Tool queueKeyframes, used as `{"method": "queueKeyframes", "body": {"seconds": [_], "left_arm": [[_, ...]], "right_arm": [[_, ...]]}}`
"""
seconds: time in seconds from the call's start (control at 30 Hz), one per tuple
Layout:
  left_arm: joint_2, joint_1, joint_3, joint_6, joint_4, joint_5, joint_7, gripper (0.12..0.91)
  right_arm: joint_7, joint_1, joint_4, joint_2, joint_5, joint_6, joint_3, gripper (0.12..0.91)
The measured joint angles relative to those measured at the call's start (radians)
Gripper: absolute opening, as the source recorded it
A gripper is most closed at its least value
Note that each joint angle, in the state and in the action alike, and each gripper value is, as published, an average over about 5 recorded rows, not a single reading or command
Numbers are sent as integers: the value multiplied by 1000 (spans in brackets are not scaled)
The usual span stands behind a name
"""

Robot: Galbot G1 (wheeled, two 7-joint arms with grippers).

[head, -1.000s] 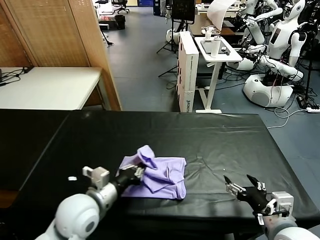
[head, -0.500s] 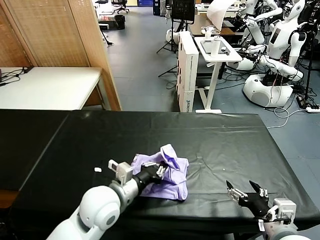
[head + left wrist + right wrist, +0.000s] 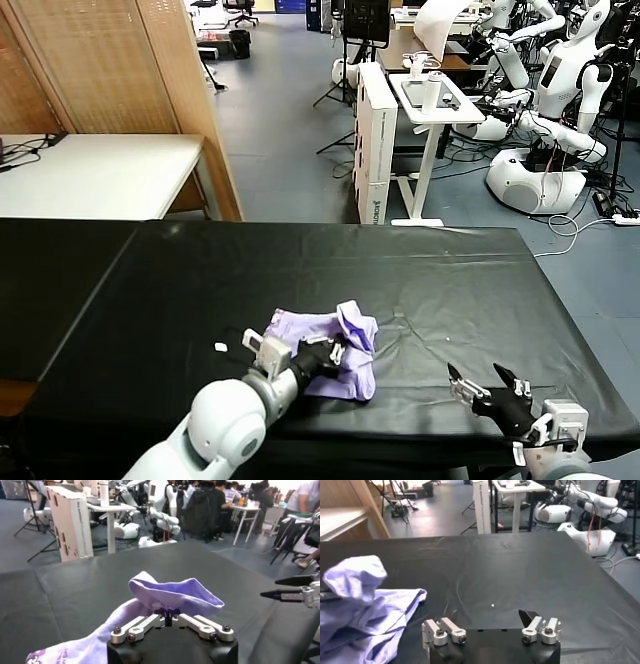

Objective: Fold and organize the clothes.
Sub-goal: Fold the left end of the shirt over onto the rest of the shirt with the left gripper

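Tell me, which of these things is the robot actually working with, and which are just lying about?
Part of the job:
- lavender T-shirt, crumpled on the black table
- left gripper, shut on a fold of the shirt
- right gripper, open, apart from the shirt

Just lying about:
- small white scrap on the table
- white side table

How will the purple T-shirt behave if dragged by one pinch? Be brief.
Likely floppy: the T-shirt lies crumpled, one fold peaking where the left gripper is shut on it. Probably light, since that thin flap stands unsupported. It may bunch rather than slide flat on the black table.
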Motion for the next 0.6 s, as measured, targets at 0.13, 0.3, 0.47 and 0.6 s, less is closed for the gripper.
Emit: {"method": "queueKeyframes", "body": {"seconds": [0.13,0.3,0.47,0.6], "left_arm": [[-2,8,-3,-1,-20,-31,30,322],[-1,28,-36,-44,-68,-73,57,641],[25,62,-95,-85,-110,-12,62,878],[54,98,-149,-142,-123,68,64,905]], "right_arm": [[0,6,-3,1,0,0,-7,907],[0,11,-6,7,0,0,-19,907],[-14,12,-7,6,0,0,-25,907],[-55,23,-12,-9,1,13,-42,907]]}}
